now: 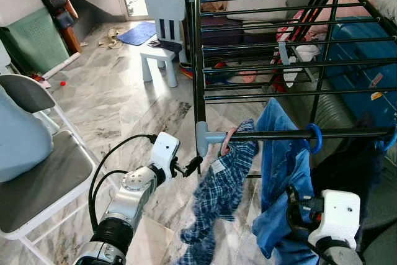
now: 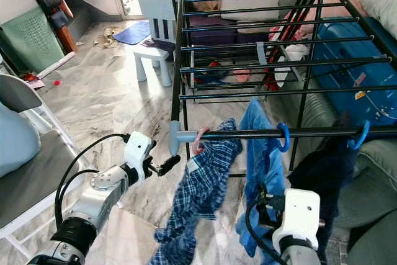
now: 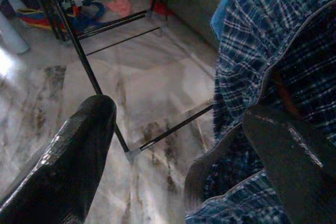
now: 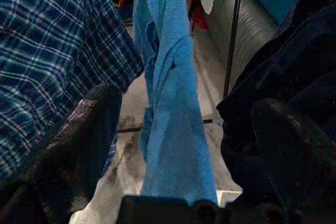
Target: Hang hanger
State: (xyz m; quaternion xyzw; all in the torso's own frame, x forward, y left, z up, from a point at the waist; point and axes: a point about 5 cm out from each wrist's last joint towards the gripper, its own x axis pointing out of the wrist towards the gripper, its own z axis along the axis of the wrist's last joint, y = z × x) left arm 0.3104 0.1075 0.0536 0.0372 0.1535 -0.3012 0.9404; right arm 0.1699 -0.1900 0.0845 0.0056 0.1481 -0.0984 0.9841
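A black drying rack [image 1: 273, 35] is seen standing on the marble floor [image 1: 118, 103]. Its near front rail [image 1: 298, 133] runs from a grey corner joint [image 1: 203, 136] at the rack's near left corner toward the right.

Three garments are hung along that rail. A pink hanger [image 1: 228, 141] is hooked over the rail just beside the corner joint, and a plaid shirt [image 1: 220, 197] is carried on it, drooping toward the floor. Next along the rail a blue garment [image 1: 282, 172] is hung from a blue hook [image 1: 315, 138]. A dark garment [image 2: 325, 172] is hung further right, under another blue hook [image 2: 360, 134].

The left claw [image 1: 193, 167] is held out below the corner joint, close by the shirt's left edge. In the left wrist view its fingers [image 3: 79, 150] are spread wide, with shirt cloth lying against one finger; nothing is gripped between them.

The right claw [image 4: 194, 145] is held low in front of the blue garment. Its fingers [image 4: 84, 129] are set wide apart, the blue cloth hanging in the gap between the shirt and the dark garment; a grip cannot be made out.

A white child's chair [image 1: 162, 29] stands beyond the rack's left side, and a folding chair [image 1: 43, 172] is placed at the robot's left. A blue suitcase [image 1: 366, 60] lies behind the rack. No legible writing or labels can be read.
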